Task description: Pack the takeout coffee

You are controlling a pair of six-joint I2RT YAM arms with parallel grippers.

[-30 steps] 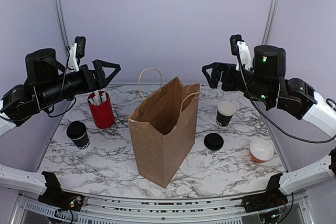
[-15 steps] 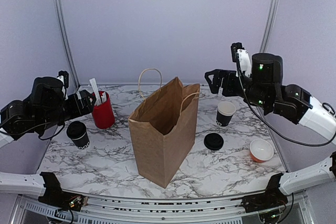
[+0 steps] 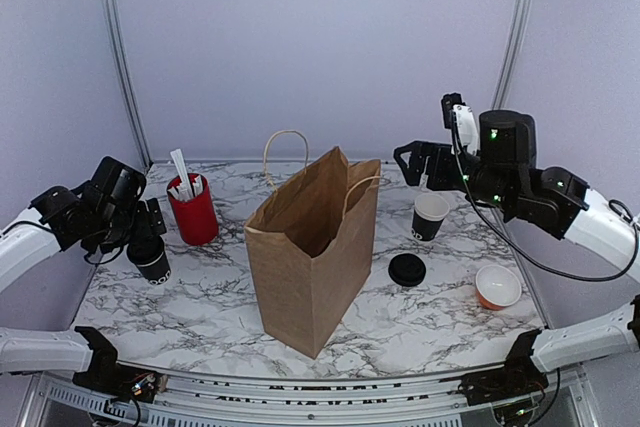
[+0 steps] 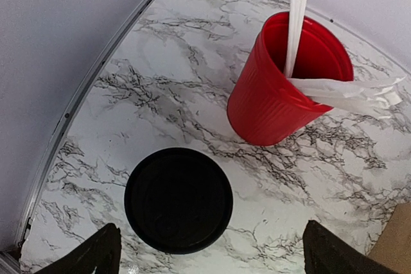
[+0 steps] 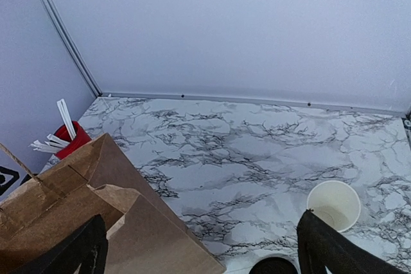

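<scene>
Top view: marble-pattern table (image 3: 200, 312) w/ a brown paper bag (image 3: 310, 267) upright at centre, mouth open, twine handles up. The bag stands between the left-side items and the right-side items.

The takeout coffee (image 3: 152, 259), a small black cup w/ black lid on, sits at the table's left edge. Just beside it, behind and to the right, is a red cup (image 3: 194, 213) holding white stirrers (image 3: 180, 169); the two cups stand apart.

The left gripper (image 3: 150, 229) hovers right over the coffee, jaws spread wide, nothing held. In the left wrist view the lid (image 4: 178, 198) lies between the fingertips.

Right of the bag: an open black cup w/ white inside (image 3: 430, 215), a loose black lid (image 3: 407, 269) in front of it, and an orange bowl (image 3: 498, 287) near the right edge.

The right gripper (image 3: 412, 162) hangs above the open cup, jaws also wide and empty.

Writing: white print low on both black cups, too small to read.
</scene>
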